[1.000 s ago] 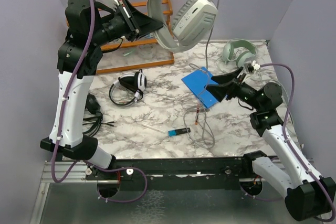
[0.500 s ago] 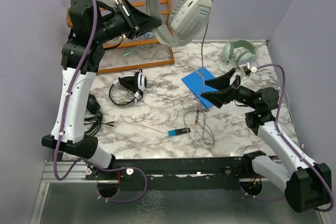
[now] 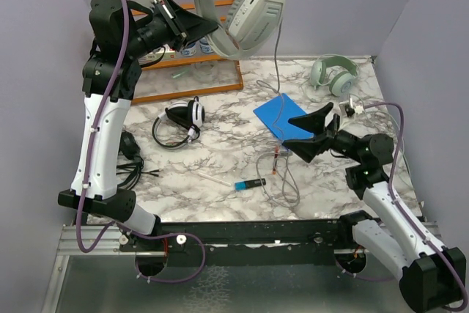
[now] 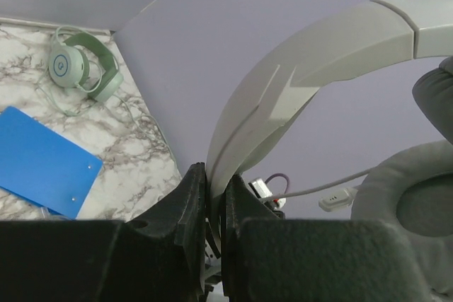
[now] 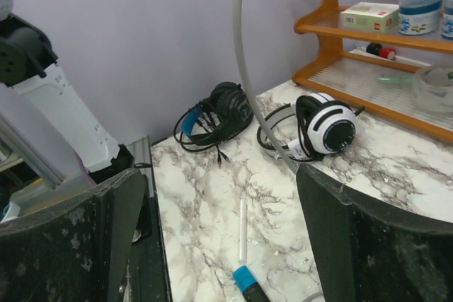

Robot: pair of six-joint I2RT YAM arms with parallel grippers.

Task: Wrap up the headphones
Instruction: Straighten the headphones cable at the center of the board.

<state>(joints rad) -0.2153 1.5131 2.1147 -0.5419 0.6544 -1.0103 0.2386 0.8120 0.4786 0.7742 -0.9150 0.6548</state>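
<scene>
Wrapping looks barely begun: the left gripper (image 3: 209,31) clamps the headband (image 4: 283,97) of the pale grey-white headphones (image 3: 253,12) high over the table's (image 3: 220,152) far left, their cable (image 3: 276,64) dangling loose to mid-table, where the right gripper (image 3: 291,131) hovers, jaws wide open.

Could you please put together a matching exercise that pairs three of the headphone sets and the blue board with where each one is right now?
Things:
1. grey headphones
2. white-and-black headphones
3. pale green headphones
4. blue board

Places:
A. at the far right corner of the table
B. flat on the table beside the open right gripper
C. up in the air, headband clamped in the left gripper
D. on the table in front of the wooden shelf

Pairs: 1-C, 2-D, 3-A, 4-B.
</scene>
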